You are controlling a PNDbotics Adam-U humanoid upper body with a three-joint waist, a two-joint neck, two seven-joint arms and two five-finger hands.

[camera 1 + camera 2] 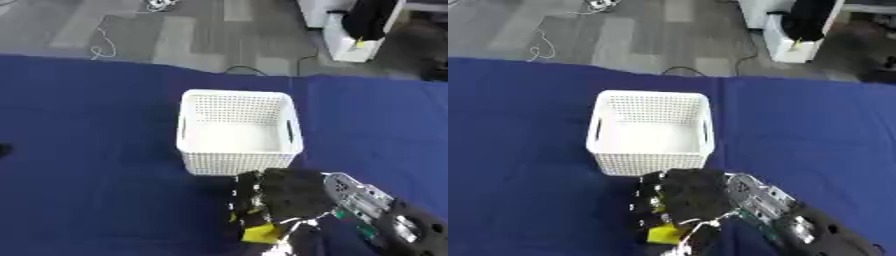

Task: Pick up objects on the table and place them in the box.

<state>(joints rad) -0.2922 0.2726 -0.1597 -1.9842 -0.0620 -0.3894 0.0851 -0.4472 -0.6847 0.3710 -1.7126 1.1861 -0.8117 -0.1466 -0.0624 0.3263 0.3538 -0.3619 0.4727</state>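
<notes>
At the far left edge of the left eye view, a small dark shape (4,149) is seen against the cloth; what it is cannot be told. The counter (87,150) is covered by a deep blue cloth that fills most of the view from side to side. Beyond its far edge, a grey floor of long planks (175,30) is seen, with a thin pale cable (103,42) lying looped on it at the left.

Near the middle of the counter stands the white perforated plastic box (239,162), rectangular, with a slot handle cut in each short side. Its inside is seen to be bare white.

Just in front of the box, on its near side and slightly to the right, the robot's black right hand (284,195) is lowered over the cloth, its arm of black and silver parts entering from the lower right corner. The fingers (248,192) are curled downward, and a small bright yellow object (261,233) is seen under them at the fingertips, apparently pinched. The object's shape cannot be made out further. The hand and the yellow object lie outside the box, close to its near wall.

At the upper right, a white cabinet (350,35) with something black (367,17) draped on it stands on the floor.
</notes>
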